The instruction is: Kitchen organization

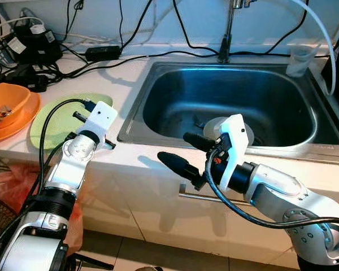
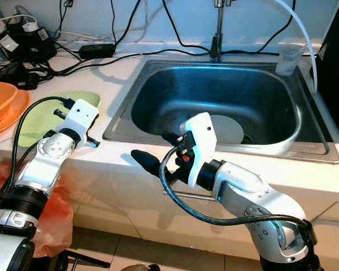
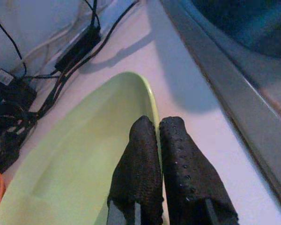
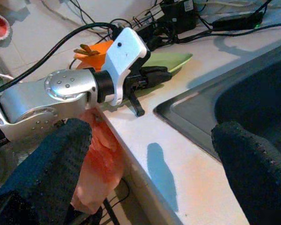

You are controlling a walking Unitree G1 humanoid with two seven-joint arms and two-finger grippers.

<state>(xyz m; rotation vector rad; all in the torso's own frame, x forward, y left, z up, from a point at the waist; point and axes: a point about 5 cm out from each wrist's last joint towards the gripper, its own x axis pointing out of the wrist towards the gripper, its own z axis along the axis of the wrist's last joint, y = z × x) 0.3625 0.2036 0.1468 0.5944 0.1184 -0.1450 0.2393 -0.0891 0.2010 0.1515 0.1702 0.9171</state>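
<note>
White counter (image 1: pixel 130 79): left end effector (image 3: pixel 158 140) clenched on green plate (image 3: pixel 84 154), right end effector (image 1: pixel 183 152) released.

Orange bowl (image 1: pixel 8 104) and orange plate (image 1: pixel 24 119) are cut by the frame's left edge; bowl contents too small to identify. Green plate (image 1: pixel 55 121) partly hidden behind the left arm. White plate (image 1: pixel 250 135) in the sink (image 1: pixel 158 84) half covered by the right wrist housing. Faucet (image 1: pixel 227 34) top cropped. Left gripper (image 3: pixel 160 140) fingertips hidden behind its own housing in the head views.
</note>
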